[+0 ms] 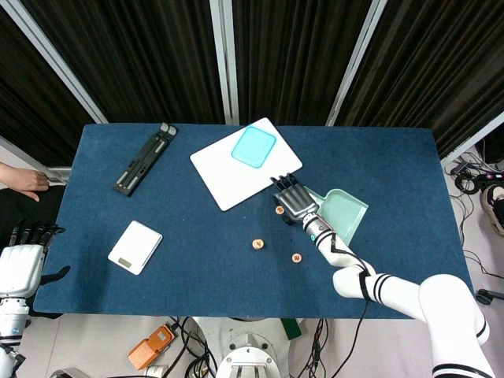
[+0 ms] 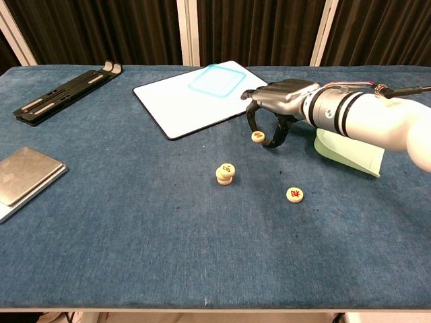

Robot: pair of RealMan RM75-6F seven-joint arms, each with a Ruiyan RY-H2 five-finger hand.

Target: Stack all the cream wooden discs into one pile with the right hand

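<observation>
Cream wooden pieces lie on the blue table (image 2: 135, 235). A pile of discs (image 2: 226, 173) (image 1: 257, 245) stands near the middle. To its right lies a single disc (image 2: 294, 194) (image 1: 296, 257). Further back, another disc (image 2: 258, 136) (image 1: 279, 210) rests on the cloth beneath my right hand (image 2: 279, 101) (image 1: 293, 200). A finger hangs just left of that disc and the thumb just right of it; nothing is lifted. My left hand (image 1: 24, 264) hangs off the table's near left corner, fingers apart and holding nothing.
A white board (image 1: 228, 177) with a teal lid (image 1: 253, 146) lies just behind the right hand. A pale green dustpan (image 1: 342, 214) sits at its right. A black rail (image 1: 146, 159) and a white scale (image 1: 135, 246) are on the left. A person's hand (image 1: 24, 183) shows at the left edge.
</observation>
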